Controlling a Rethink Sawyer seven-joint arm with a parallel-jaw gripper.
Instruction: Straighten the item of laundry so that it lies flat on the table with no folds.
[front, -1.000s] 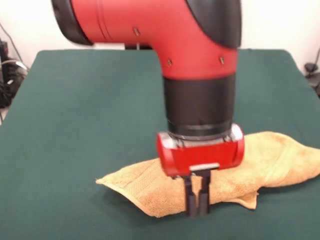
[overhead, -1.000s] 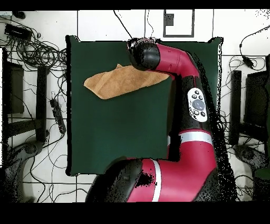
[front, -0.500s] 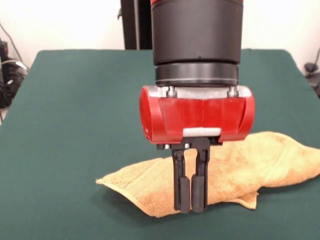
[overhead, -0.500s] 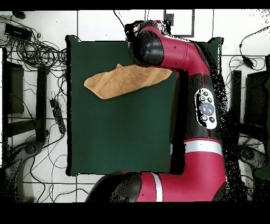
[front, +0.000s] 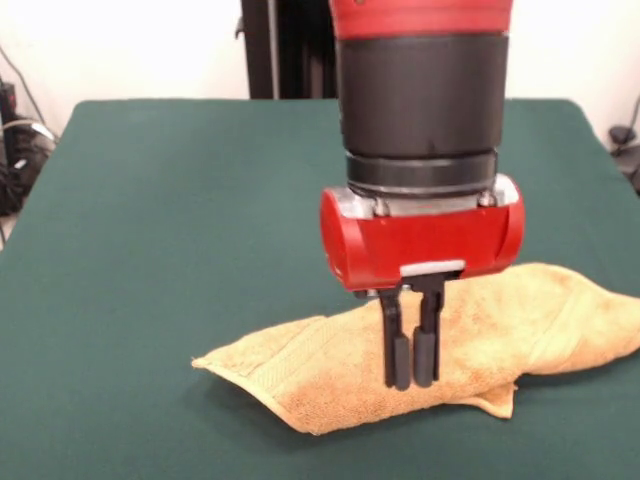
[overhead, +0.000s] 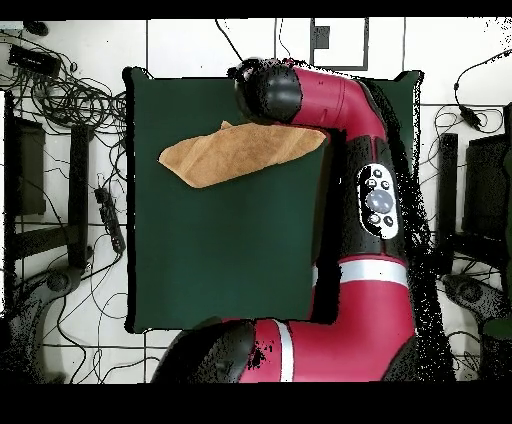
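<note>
I hang my black two-fingered gripper (front: 413, 375), fingers nearly together and empty, over the folded orange-tan terry towel (front: 500, 325) to pinch a layer off the dark green felt table (front: 170, 210).

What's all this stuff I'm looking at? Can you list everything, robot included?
towel: one, orange-tan, bunched in folds on the table's near part in the front view, one end running off at the picture's right edge.
table: one, dark green top, much larger than the towel.
cables: many, black, on the white tiled floor beside the table in the overhead view.
stands: several dark ones on the floor at both sides of the table.
arm: one, red and black, reaching along the table's side to over the towel.
tool: one, two black fingers close together under a red block, pointing down in front of the towel; whether it touches the towel cannot be told.
</note>
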